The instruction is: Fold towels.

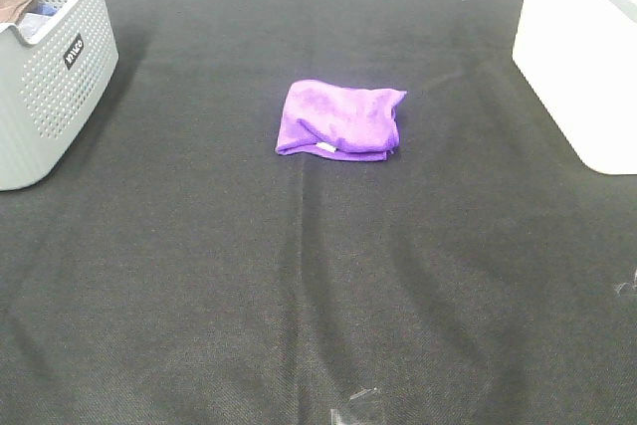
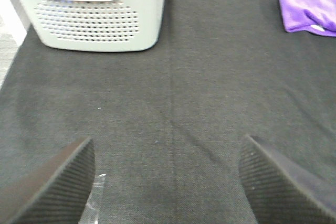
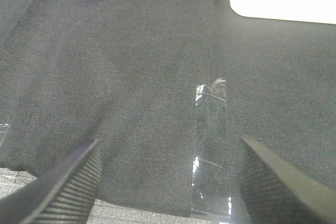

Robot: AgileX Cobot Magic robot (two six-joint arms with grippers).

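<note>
While both grippers hang with jaws apart, holding nothing, the purple towel lies folded mid-table. Left gripper and right gripper hover well apart from it.

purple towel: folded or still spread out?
Folded. The purple towel lies as a compact bundle with stacked layers along its near edge, white tag showing there. Neither gripper touches it.

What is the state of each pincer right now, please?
Left pincer: open, holding nothing, over bare black cloth.
Right pincer: open, holding nothing, away from the purple towel.
</note>
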